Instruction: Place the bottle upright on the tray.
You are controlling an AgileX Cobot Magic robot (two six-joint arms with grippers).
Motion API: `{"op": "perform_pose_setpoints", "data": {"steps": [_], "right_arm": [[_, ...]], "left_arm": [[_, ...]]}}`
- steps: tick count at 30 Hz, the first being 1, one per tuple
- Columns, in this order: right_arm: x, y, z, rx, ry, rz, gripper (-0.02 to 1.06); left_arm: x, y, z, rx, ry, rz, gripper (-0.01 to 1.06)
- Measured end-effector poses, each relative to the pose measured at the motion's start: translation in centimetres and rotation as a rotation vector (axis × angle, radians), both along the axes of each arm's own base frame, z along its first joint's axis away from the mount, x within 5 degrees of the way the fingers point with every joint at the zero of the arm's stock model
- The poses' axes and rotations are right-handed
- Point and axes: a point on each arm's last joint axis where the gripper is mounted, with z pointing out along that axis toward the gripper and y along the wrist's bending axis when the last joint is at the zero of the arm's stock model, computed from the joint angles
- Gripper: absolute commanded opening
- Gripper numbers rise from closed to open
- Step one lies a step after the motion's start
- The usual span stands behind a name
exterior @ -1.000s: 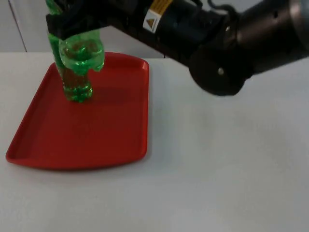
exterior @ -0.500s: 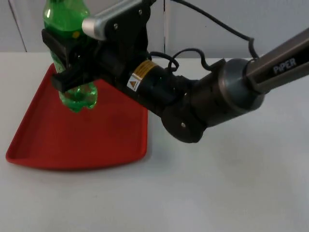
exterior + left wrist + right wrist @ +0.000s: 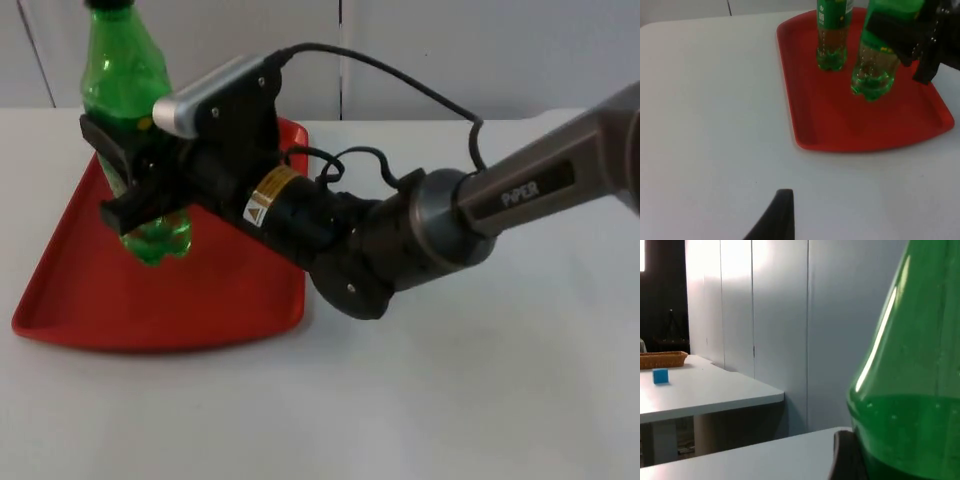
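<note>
— Over the red tray (image 3: 70, 300), where's the bottle exactly?

— The green bottle (image 3: 120, 80) stands upright with its base low over the tray's floor or just on it; I cannot tell which. The right gripper (image 3: 140, 190) has its fingers pinched on the bottle's lower body.

— How will it handle?

— Probably light, thin plastic: smooth, a bit slippery, and it would dent under a hard squeeze. It's tall with a narrow foot, so tippy. The firmer waist is the sensible hold.

— Anything else on the tray?

— In the left wrist view a second bottle (image 3: 831, 35) stands just beside it. The left gripper (image 3: 775, 220) waits well apart over the white table (image 3: 480, 400); its fingers' state I cannot tell.
</note>
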Motion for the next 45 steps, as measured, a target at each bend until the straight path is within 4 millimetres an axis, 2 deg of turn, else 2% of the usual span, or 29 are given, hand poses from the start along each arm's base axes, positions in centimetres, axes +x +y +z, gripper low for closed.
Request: {"op": "perform_pose_setpoints", "data": {"steps": [7,13,25,42,45], "right_arm": [[0.7,0.7,-2.0,-0.024,0.014,-0.006,0.00],[1.3,1.3,-2.4,-0.022,0.019,-0.009,0.00],[1.6,1.0,-3.5,0.008,0.094,-0.039,0.00],[1.8,1.2,-3.5,-0.025,0.117,-0.047,0.00],[1.8,1.2,-3.5,-0.026,0.118,-0.048,0.04]], "left_arm": [[0.0,0.0,0.0,0.000,0.000,0.000,1.05],[0.0,0.0,0.0,0.000,0.000,0.000,1.05],[0.0,0.0,0.0,0.000,0.000,0.000,1.05],[0.0,0.0,0.0,0.000,0.000,0.000,1.05],[0.0,0.0,0.0,0.000,0.000,0.000,1.05]]}}
